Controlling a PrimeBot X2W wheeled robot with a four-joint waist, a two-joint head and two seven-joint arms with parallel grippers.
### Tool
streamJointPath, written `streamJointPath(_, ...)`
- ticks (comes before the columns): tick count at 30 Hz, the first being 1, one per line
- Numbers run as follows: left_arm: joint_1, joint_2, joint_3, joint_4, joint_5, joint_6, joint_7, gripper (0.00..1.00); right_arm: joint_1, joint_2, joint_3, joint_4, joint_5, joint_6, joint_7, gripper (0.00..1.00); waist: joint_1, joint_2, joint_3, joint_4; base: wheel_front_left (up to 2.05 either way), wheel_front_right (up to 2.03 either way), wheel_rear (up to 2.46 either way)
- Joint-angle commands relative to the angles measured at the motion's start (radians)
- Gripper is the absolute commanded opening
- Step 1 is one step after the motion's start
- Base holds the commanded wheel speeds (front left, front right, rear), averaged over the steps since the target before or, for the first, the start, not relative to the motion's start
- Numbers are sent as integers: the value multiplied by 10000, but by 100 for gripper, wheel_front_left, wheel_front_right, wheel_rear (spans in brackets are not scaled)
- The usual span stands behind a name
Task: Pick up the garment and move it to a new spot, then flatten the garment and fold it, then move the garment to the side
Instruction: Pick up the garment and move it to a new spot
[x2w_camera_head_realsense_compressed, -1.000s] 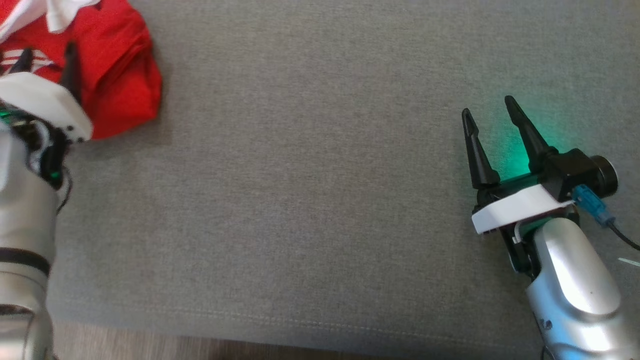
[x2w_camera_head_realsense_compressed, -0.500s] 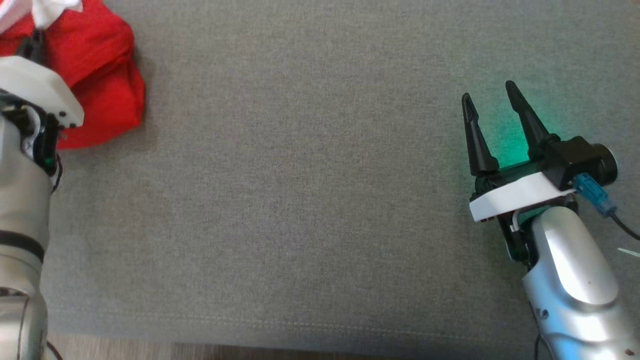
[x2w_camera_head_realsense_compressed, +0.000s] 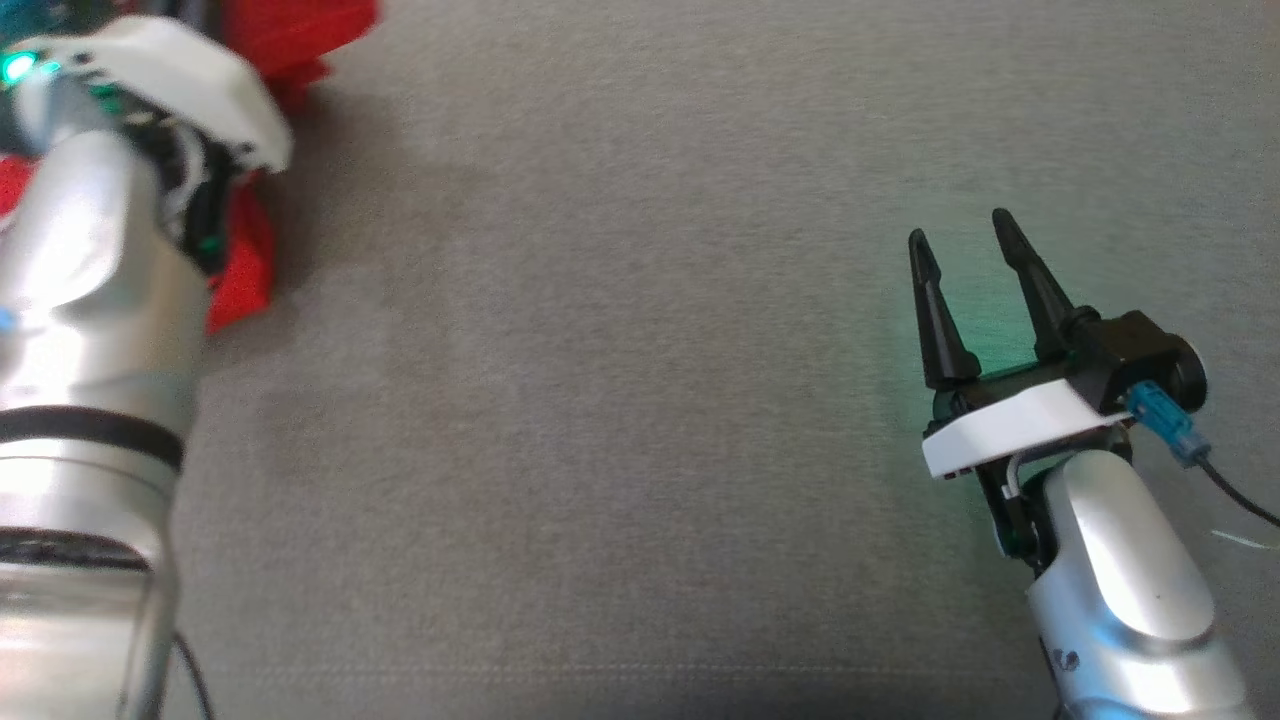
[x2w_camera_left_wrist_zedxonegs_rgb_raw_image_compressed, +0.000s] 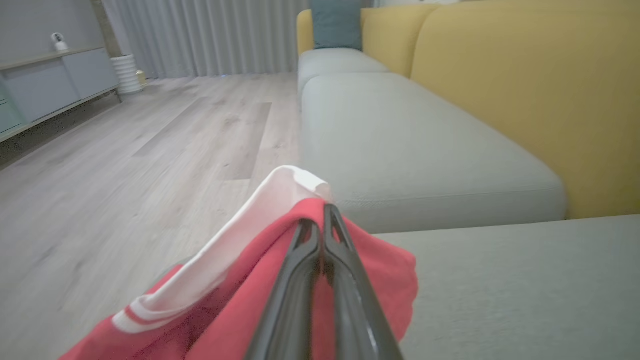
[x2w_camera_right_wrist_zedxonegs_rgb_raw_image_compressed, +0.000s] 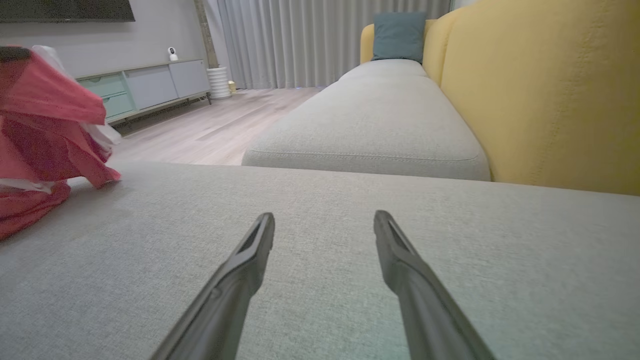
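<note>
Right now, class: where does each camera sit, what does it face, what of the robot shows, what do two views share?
Head view: from the head, down at the cushion; left forearm, open right pincer.
Left wrist view: along the left pincer, shut on the red garment.
Right wrist view: along the right pincer, across the cushion.
Shared: garment, both wrist views.

The red cloth garment with white trim (x2w_camera_left_wrist_zedxonegs_rgb_raw_image_compressed: 380, 270) looks soft, matt and limp. The grey sofa cushion (x2w_camera_head_realsense_compressed: 600, 400) is a coarse, matt weave with a stitched seam. The right gripper (x2w_camera_head_realsense_compressed: 960, 232) has smooth, matt black plastic fingers (x2w_camera_head_realsense_compressed: 940, 320) on a white plastic plate (x2w_camera_head_realsense_compressed: 1010, 425). The silver forearm shell (x2w_camera_head_realsense_compressed: 90, 330) is glossy. The pale wood-plank floor (x2w_camera_left_wrist_zedxonegs_rgb_raw_image_compressed: 125, 165) has a dull sheen.
</note>
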Motion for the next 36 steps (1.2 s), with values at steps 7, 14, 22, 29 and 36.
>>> streamJointPath(7, 247, -481, -633, -1601, -181, -58, -122, 0, 164, 310, 210, -309, 180, 75, -105, 100, 0, 0, -624, -1229, 0, 0, 0)
streamJointPath(14, 1020, -1353, -1454, -2634, -648, -60, -123, 0, 379, 397, 186, -322, 230, 75, -105, 100, 0, 0, -798, -2144, 0, 0, 0)
streamJointPath(22, 2410, -1674, -3025, -4031, -1636, -37, -123, 0, 495, 449, 240, -401, 255, 75, -105, 100, 0, 0, -828, -2827, 0, 0, 0)
streamJointPath(29, 3336, -1678, -3465, -4415, -2003, 841, -123, 100, 574, 463, 137, -454, 229, 75, -105, 100, 0, 0, -881, -2769, 0, 0, 0)
streamJointPath(36, 4935, -1567, -2194, -4925, -1162, 1650, -124, 100, 697, 473, 31, -472, 257, 75, -105, 100, 0, 0, -1070, -2256, 0, 0, 0)
